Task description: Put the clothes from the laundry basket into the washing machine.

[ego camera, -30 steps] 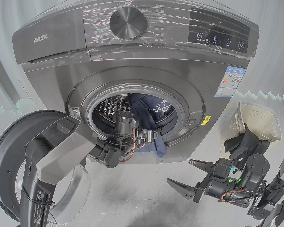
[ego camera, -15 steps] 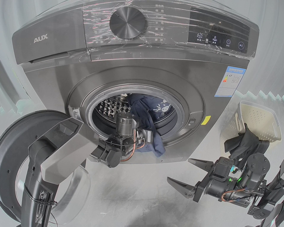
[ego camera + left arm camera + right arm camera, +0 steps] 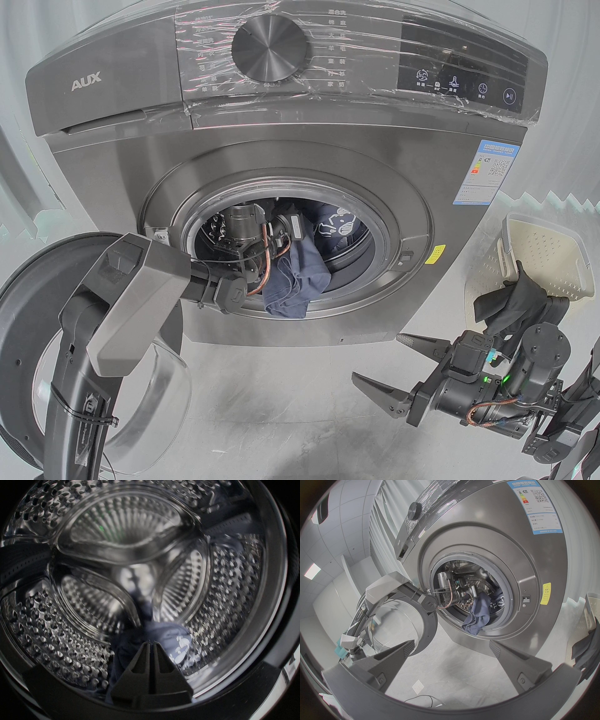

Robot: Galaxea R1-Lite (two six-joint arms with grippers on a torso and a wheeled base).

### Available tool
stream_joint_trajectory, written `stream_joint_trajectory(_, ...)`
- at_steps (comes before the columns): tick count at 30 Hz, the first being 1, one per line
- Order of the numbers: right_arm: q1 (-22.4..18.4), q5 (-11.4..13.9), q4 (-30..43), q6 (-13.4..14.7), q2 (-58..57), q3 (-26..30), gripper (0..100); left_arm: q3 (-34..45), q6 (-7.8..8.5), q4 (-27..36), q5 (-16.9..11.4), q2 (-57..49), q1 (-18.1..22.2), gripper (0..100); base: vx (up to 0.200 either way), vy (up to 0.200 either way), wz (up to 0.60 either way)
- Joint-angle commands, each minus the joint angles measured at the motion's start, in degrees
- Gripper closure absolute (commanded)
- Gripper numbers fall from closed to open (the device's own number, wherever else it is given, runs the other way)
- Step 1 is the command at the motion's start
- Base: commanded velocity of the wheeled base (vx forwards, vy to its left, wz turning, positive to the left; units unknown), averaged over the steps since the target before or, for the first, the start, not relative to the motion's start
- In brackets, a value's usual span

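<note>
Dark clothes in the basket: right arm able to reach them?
Probably yes: the right gripper is open, empty, close by the basket; nothing blocks the dark clothes, though it points away.

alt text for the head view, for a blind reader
The left arm extends into an open grey washing machine, a navy garment hanging over the drum's rim. Lower right, the open right hand hovers above the floor beside a laundry basket of dark clothes.
</note>
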Motion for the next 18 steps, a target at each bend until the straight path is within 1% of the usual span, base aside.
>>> stream_joint_trajectory(1, 0.1, 0.0, 0.0, 0.0, 0.1, 0.0, 0, -3.8, -1.02, -0.2, 1.4, 2.2, 0.4, 100, 0.0, 0.0, 0.0)
stream_joint_trajectory(3, 0.1, 0.0, 0.0, 0.0, 0.2, 0.0, 0, -2.5, -1.2, -0.7, 1.4, 2.1, 0.0, 100, 0.0, 0.0, 0.0)
stream_joint_trajectory(4, 0.1, 0.0, 0.0, 0.0, 0.2, 0.0, 0, -1.4, -1.2, -0.8, 1.4, 1.9, -0.2, 0, 0.0, 0.0, 0.0)
stream_joint_trajectory(6, 0.1, 0.0, 0.0, 0.0, 0.2, 0.0, 0, 1.5, -1.29, -1.0, 1.1, 1.2, -0.8, 0, 0.0, 0.0, 0.0)
stream_joint_trajectory(9, 0.1, 0.0, 0.0, 0.0, 0.2, 0.0, 0, 8.3, -1.2, -0.1, -0.1, -2.8, -2.4, 0, 0.0, 0.0, 0.0)
stream_joint_trajectory(11, 0.1, 0.0, 0.0, 0.0, 0.2, 0.0, 0, 12.2, -1.2, 0.7, -1.7, -4.9, -3.3, 0, 0.0, 0.0, 0.0)
stream_joint_trajectory(13, 0.1, 0.0, 0.0, 0.0, 0.2, 0.0, 0, 15.3, -0.76, 2.1, -2.5, -6.0, -3.9, 0, 0.0, 0.0, 0.0)
stream_joint_trajectory(14, 0.1, 0.0, 0.0, 0.0, 0.2, 0.0, 0, 15.5, -0.76, 2.1, -2.6, -6.0, -3.9, 0, 0.0, 0.0, 0.0)
stream_joint_trajectory(15, 0.1, 0.0, 0.0, 0.0, 0.2, 0.0, 0, 17.9, -0.49, 2.2, -2.9, -6.5, -4.0, 0, 0.0, 0.0, 0.0)
stream_joint_trajectory(18, 0.1, 0.0, 0.0, 0.0, 0.0, 0.0, 0, 19.8, 0.47, 1.8, -3.2, -6.4, -4.0, 0, 0.0, 0.0, 0.0)
